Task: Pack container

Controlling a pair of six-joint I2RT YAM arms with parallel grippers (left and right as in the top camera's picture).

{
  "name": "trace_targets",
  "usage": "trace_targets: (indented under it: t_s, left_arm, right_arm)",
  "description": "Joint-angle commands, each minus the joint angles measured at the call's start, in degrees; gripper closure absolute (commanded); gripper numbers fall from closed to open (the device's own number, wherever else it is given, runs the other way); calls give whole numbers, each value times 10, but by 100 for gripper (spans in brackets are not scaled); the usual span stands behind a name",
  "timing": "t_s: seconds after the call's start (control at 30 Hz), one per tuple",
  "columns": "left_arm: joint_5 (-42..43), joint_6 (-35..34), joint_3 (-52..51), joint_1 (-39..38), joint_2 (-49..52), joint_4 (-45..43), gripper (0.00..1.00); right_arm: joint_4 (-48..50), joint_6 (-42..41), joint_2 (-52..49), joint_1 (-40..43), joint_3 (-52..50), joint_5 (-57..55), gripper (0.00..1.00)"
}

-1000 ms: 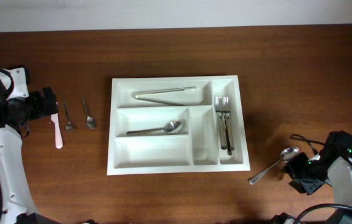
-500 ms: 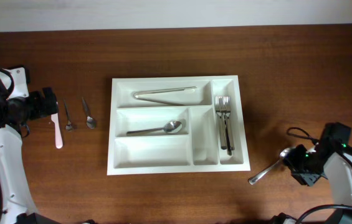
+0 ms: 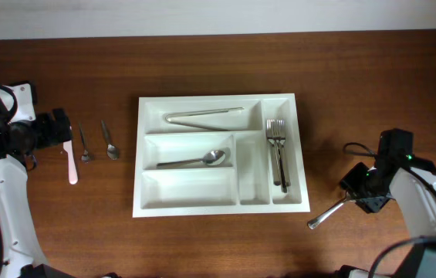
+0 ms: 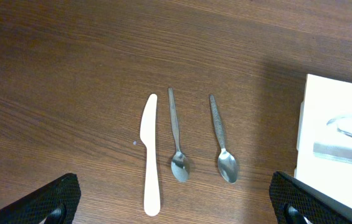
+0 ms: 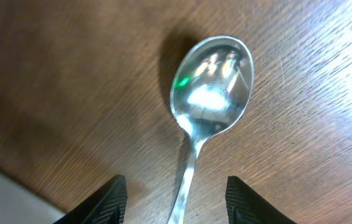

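The white container (image 3: 187, 189) lies mid-table and holds tongs (image 3: 204, 116), a spoon (image 3: 194, 161) and forks (image 3: 278, 150). A large metal spoon (image 3: 324, 217) lies on the wood right of it. My right gripper (image 3: 360, 193) is open above the spoon's bowl, which it hides from overhead. In the right wrist view the bowl (image 5: 212, 84) lies ahead and the fingers (image 5: 176, 199) straddle the handle without touching it. My left gripper (image 3: 57, 130) is open and empty at the far left, by a white plastic knife (image 3: 71, 158) and two small spoons (image 3: 84, 145) (image 3: 110, 141).
The left wrist view shows the knife (image 4: 151, 155), both small spoons (image 4: 176, 140) (image 4: 223, 143) and the container's corner (image 4: 344, 124), with my open fingers (image 4: 176, 205) wide apart. The container's bottom long compartment and one narrow compartment hold nothing.
My right gripper has moved up and to the left, from beside the large spoon to over its bowl. The spoon and the left arm have not moved.
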State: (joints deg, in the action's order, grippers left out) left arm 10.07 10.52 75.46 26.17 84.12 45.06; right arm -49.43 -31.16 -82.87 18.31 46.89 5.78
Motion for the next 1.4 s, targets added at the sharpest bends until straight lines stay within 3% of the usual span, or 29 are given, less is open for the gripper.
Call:
trace_targets:
  t_s: [0.0,0.13,0.2,0.47,1.1,1.3,1.37]
  left_arm:
    - [0,7,10,2,-4,0,1]
    - [0,7,10,2,-4,0,1]
    - [0,7,10,2,-4,0,1]
    - [0,7,10,2,-4,0,1]
    - [0,7,10,2,-4,0,1]
    - [0,7,10,2,-4,0,1]
    - [0,7,10,2,-4,0,1]
  right_arm:
    - [8,-39,-23,-7,6,-17,49]
    - [19,-39,-36,-11,6,-42,50]
    - [23,-39,-39,-20,5,-49,55]
    - [34,-89,-48,-82,3,-95,49]
    - [83,-142,-52,-82,-69,-95,49]
    - [84,-142,-52,-82,-70,-95,74]
    - [84,-142,-52,-82,-70,-96,76]
